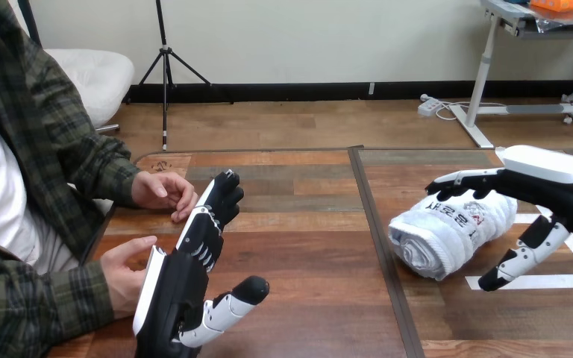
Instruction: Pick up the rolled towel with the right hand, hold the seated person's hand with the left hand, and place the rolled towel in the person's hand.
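Observation:
A white rolled towel (453,230) lies on the right half of the table. My right hand (548,190) hovers over its right end, fingers spread above it and thumb below, open and not closed on it. My left hand (194,257) stands open at the left, fingers straight and pointing away, thumb out to the right. The person's nearer hand (124,272) lies just left of my left palm, touching or nearly touching its back. Their farther hand (166,192) rests on the table beside my left fingertips.
A dark seam (377,239) runs front to back down the table's middle. White tape lines (545,281) mark the tabletop under and right of the towel. Bare wood lies between my left hand and the towel.

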Controlling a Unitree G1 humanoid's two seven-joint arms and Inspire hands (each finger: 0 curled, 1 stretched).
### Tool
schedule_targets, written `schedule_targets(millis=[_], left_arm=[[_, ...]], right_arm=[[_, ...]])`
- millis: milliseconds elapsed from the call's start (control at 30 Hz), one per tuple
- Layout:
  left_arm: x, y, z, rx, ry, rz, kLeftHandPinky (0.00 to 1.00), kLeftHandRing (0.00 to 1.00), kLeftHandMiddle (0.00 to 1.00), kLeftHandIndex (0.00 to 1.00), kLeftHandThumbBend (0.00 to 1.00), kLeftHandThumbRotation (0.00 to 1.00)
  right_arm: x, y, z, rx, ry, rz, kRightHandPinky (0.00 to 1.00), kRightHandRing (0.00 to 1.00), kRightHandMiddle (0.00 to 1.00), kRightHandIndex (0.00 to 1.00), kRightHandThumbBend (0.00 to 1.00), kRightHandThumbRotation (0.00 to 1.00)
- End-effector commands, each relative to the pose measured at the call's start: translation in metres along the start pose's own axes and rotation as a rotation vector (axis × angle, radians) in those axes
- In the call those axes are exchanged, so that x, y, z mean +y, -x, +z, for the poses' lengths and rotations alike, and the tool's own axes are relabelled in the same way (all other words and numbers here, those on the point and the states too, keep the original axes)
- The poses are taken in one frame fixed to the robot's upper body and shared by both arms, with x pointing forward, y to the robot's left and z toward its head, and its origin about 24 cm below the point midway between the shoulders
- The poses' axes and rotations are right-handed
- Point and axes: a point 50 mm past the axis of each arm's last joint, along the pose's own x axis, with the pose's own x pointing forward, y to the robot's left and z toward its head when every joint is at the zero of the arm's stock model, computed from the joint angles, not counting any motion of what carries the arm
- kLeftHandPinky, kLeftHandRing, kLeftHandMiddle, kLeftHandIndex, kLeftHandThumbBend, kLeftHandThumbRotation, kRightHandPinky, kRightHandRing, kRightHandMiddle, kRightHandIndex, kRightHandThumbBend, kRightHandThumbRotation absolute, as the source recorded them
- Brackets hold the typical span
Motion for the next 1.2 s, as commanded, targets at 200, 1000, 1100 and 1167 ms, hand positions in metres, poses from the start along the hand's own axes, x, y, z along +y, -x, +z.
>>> schedule_targets(millis=[200,1000,1100,1167], left_arm=[[-0.001,-0.008,0.016,-0.101,-0.017,-0.002,0.93,0.92,0.94,0.93,1.0,0.64],[0.008,0.006,0.03,-0.144,-0.076,-0.005,0.87,0.89,0.91,0.91,1.0,0.69],[0.009,0.008,0.032,-0.149,-0.085,-0.003,0.86,0.88,0.9,0.9,1.0,0.69],[0.009,0.009,0.032,-0.152,-0.086,-0.006,0.85,0.88,0.9,0.9,1.0,0.7]], right_arm=[[-0.031,-0.012,0.008,-0.013,0.14,-0.061,0.77,0.84,0.83,0.87,1.0,0.29],[-0.025,-0.038,0.006,0.053,0.363,-0.065,0.73,0.83,0.8,0.87,1.0,0.32],[-0.024,-0.042,0.006,0.059,0.402,-0.06,0.73,0.83,0.8,0.87,1.0,0.34],[-0.024,-0.044,0.006,0.062,0.432,-0.057,0.73,0.83,0.81,0.87,1.0,0.34]])
